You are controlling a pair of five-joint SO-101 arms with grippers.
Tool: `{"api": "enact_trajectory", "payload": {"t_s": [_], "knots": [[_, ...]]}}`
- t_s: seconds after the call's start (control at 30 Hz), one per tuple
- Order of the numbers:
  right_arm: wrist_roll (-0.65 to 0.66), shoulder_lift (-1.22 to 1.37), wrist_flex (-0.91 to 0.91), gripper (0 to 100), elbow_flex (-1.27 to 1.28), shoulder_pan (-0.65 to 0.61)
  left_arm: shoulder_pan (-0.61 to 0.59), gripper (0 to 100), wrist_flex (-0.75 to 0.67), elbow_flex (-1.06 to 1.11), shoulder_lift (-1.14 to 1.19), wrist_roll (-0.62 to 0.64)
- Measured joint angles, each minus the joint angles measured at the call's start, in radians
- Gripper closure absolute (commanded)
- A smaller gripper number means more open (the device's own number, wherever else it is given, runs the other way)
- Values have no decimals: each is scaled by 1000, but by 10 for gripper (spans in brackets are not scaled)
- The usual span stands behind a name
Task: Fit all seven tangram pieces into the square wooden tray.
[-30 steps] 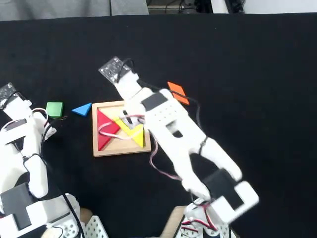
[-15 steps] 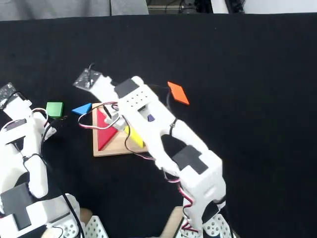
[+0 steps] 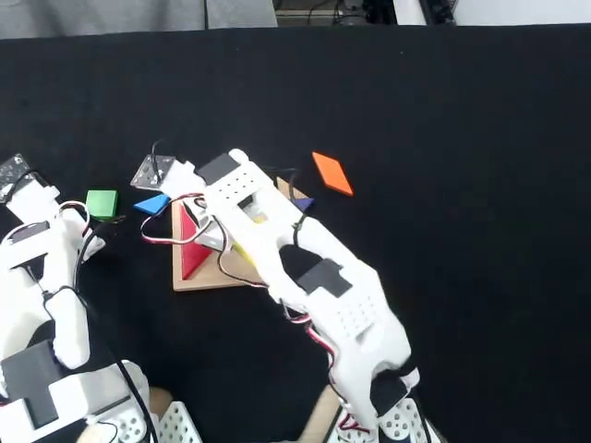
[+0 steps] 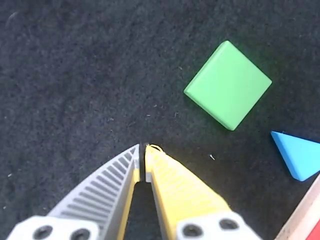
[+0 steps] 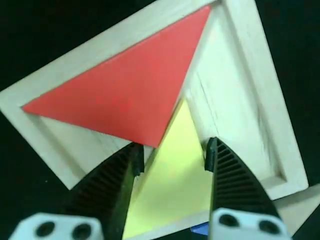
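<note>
My R gripper (image 5: 173,146) is open around yellow triangle (image 5: 175,190) in tray (image 5: 265,85), beside red triangle (image 5: 130,95); risk: if I release it skewed, a corner rides on rim or red pc. and won't seat.

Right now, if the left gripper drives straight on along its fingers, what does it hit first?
Probably just the black table. The left gripper, shut, points at bare cloth. The green square and blue triangle lie off to one side of that line. Its height above the cloth is unclear.
</note>
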Motion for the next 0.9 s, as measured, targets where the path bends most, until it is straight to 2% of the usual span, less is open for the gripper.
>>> {"api": "enact_trajectory", "payload": {"t_s": [0.27,0.5,0.9], "knots": [[107,29,101,895,-64,5,0,967,0,0,0,0],[173,29,109,959,-66,29,0,967,0,0,0,0],[164,-66,127,962,-64,35,0,967,0,0,0,0]]}}
